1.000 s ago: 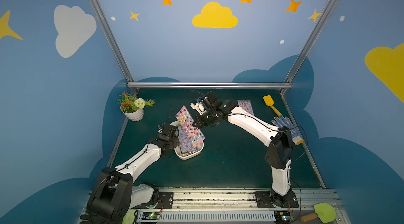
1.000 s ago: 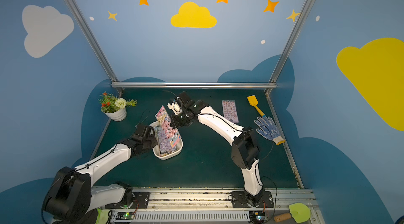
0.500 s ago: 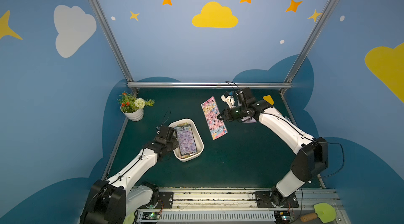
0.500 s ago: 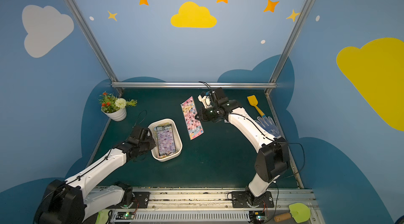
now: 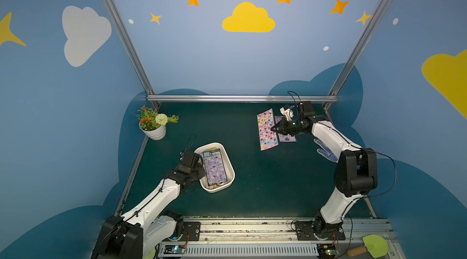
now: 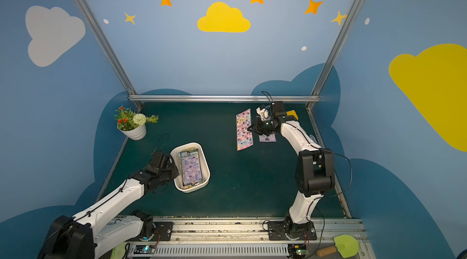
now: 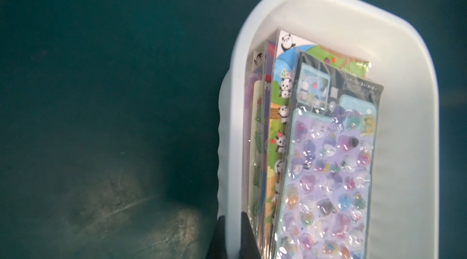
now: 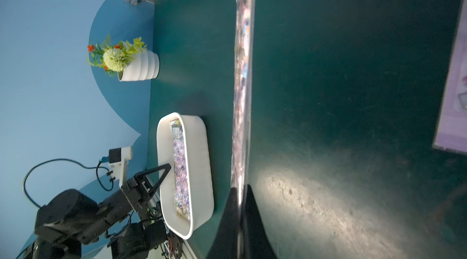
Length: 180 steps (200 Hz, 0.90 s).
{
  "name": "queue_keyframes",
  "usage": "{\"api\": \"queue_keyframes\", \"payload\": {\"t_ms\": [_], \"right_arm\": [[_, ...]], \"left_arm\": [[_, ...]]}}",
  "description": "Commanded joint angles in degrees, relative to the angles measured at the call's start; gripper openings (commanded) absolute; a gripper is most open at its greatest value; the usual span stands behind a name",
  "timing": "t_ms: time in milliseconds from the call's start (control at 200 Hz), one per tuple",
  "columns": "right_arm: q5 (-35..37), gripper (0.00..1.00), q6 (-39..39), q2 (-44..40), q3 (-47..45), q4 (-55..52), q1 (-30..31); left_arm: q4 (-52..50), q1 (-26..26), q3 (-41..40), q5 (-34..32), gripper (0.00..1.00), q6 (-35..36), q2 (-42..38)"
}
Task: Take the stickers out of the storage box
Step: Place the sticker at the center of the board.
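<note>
Left end effector [image 7: 232, 222]: clamped across the long wall of the storage box [image 5: 230, 169], left of the middle of the surface [image 5: 252, 194]; judged a hold-down so the box cannot lift or slide during pulls
Right end effector [image 8: 240, 194]: pinched on one long edge of a pink sheet [image 5: 266, 128], near the far right corner
Purple sheet [image 5: 286, 138]: flat just beside it, apparently marking the drop area
Stickers [image 5: 214, 168]: stacked inside the box, a purple one on top
Status: unloading judged barely begun
</note>
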Motion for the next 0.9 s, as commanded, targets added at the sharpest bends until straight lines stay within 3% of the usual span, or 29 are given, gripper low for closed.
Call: {"api": "queue_keyframes", "payload": {"t_ms": [0,571,896], "right_arm": [[-2.2,0.00,-0.6,4.7,4.6,-1.2,-1.2],[-5.1,0.00,-5.8,26.5,24.4,-9.9,-4.7],[-4.5,0.00,-5.2,31.5,27.2,-9.6,-6.0]], "left_arm": [[3.3,-0.4,0.2,1.4,0.03,-0.2,-1.8],[3.6,-1.7,0.0,0.6,0.04,-0.5,-1.9],[3.7,-1.7,1.3,0.9,0.03,-0.4,0.5]]}}
